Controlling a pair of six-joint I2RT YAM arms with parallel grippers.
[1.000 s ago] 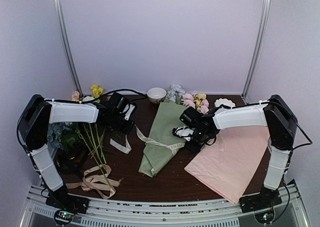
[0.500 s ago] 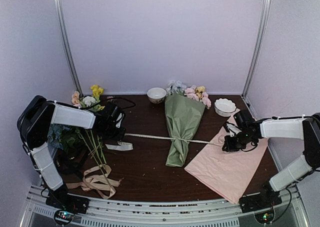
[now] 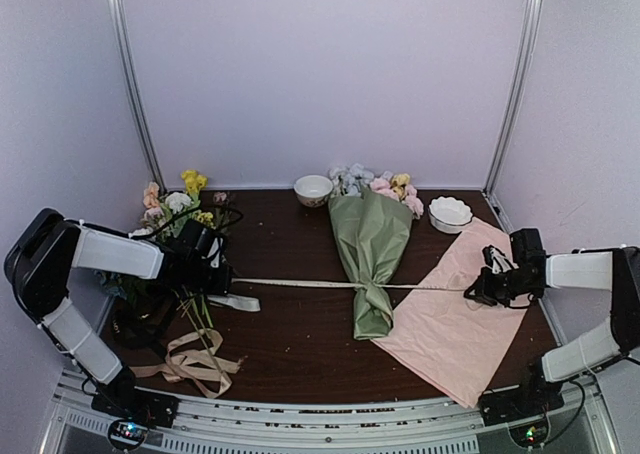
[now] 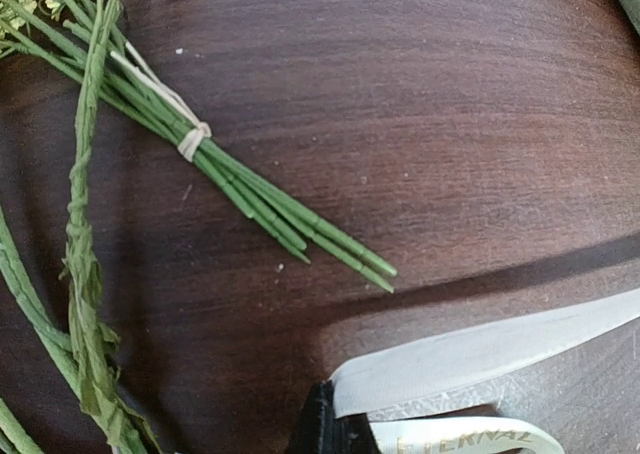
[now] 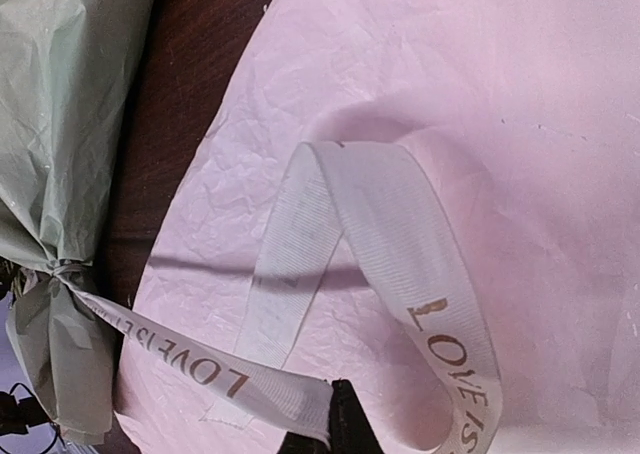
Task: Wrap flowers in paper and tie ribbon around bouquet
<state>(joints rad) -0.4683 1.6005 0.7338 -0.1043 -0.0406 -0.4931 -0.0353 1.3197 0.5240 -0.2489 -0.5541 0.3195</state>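
Note:
The bouquet (image 3: 370,249) lies mid-table, an olive-green paper cone with pink, yellow and pale blue blooms (image 3: 378,183) at its far end. The cream lettered ribbon (image 3: 300,283) runs taut across the table and cinches the cone's narrow neck (image 3: 371,287). My left gripper (image 3: 217,278) is shut on the ribbon's left end. In the left wrist view the ribbon (image 4: 480,349) leaves the dark fingertips (image 4: 322,429). My right gripper (image 3: 479,292) is shut on the right end over the pink sheet. In the right wrist view the ribbon (image 5: 390,224) runs straight from the gripper (image 5: 343,421) towards the bouquet (image 5: 60,114).
Loose flowers (image 3: 178,202) lie at the left, and their tied stems (image 4: 250,194) are close to my left gripper. A plain pink sheet (image 3: 450,319) covers the right front. A tan ribbon (image 3: 190,359) sits front left. Two white bowls (image 3: 313,189) (image 3: 450,214) stand at the back.
Both grippers have drawn apart, left going left and right going right, pulling the ribbon straight and taut. The bouquet has swung upright and shifted to the right.

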